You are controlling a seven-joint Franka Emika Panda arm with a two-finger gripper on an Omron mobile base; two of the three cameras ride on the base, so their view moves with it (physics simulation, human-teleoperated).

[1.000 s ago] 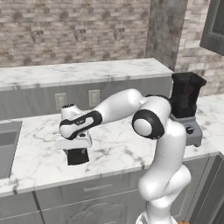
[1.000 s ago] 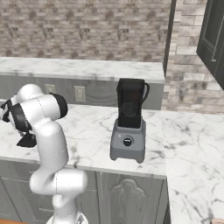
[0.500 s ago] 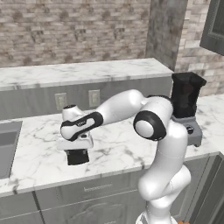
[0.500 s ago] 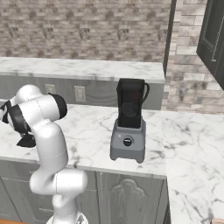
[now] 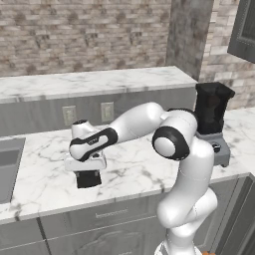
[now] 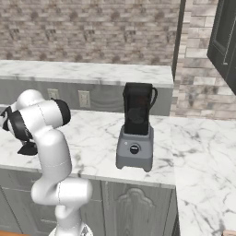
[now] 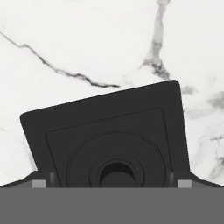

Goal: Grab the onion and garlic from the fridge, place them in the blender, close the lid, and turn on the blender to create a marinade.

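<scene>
The lid (image 5: 88, 179) is a flat black square plate lying on the marble counter (image 5: 134, 169), left of the arm's base. My gripper (image 5: 88, 168) points straight down right over it. In the hand view the lid (image 7: 109, 127) lies close below, its round knob centred, with my gripper (image 7: 111, 183) open and one fingertip (image 7: 39, 183) at each side edge. The blender (image 5: 212, 124) stands at the right, a grey base with a tall black jar (image 6: 138, 109) that has no lid on top. Onion, garlic and fridge are out of view.
A sink (image 5: 7, 167) is set in the counter at the far left. Wall outlets (image 5: 69, 114) sit on the grey backsplash under a raised marble ledge (image 5: 94, 79). A dark cabinet (image 6: 226, 41) hangs at the upper right.
My hand has sunk slightly closer over the lid. The lid and blender have not moved.
</scene>
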